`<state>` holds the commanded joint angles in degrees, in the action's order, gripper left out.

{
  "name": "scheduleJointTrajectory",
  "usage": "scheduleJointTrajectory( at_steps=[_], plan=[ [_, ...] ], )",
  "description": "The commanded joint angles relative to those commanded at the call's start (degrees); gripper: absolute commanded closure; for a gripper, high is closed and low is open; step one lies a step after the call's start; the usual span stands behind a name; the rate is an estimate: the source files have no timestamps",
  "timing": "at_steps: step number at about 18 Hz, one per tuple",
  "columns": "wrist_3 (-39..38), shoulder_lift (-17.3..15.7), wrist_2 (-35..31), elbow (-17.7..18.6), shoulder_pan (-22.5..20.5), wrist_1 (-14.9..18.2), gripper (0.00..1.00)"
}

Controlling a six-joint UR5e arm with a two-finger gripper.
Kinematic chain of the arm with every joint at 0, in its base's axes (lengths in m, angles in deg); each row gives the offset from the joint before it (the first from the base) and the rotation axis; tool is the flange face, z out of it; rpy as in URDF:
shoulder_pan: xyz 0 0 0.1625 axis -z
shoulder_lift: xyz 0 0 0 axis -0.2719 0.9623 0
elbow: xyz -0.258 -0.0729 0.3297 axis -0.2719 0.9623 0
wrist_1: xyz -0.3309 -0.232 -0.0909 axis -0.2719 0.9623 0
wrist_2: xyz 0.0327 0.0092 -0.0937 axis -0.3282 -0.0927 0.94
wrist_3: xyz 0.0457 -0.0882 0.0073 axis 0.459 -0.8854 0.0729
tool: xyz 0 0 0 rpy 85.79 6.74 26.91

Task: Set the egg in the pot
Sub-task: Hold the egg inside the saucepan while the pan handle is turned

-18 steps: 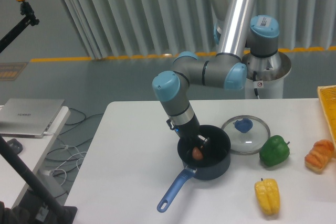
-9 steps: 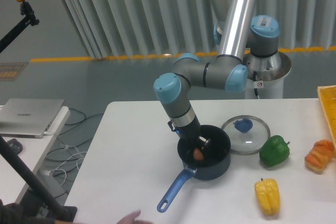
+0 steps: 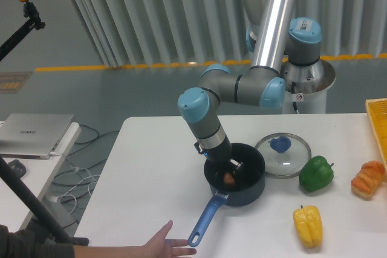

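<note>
gripper above egg in pot

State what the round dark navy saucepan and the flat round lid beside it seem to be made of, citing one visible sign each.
Round dark navy saucepan: probably painted metal or plastic; smooth, opaque walls with a dull sheen. Flat round lid: apparently clear glass or plastic, since the table shows through it; pale rim, blue knob.

The hand sits half-hidden inside the pot; whether it grips the egg is unclear.
</note>
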<state>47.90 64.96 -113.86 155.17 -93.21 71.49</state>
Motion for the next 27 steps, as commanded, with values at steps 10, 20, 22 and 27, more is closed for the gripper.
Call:
scheduleJointTrajectory(
  at_steps=[10, 20, 22, 27],
  plan=[
    [0.0, 0.2, 0.0, 0.3, -0.1, 0.0, 0.94],
    [0.0, 0.6, -0.1, 0.4, 0.0, -0.1, 0.94],
    [0.0, 0.8, -0.1, 0.5, 0.0, -0.1, 0.94],
    [-0.1, 1.0, -0.2, 0.6, 0.0, -0.1, 0.93]
  ],
)
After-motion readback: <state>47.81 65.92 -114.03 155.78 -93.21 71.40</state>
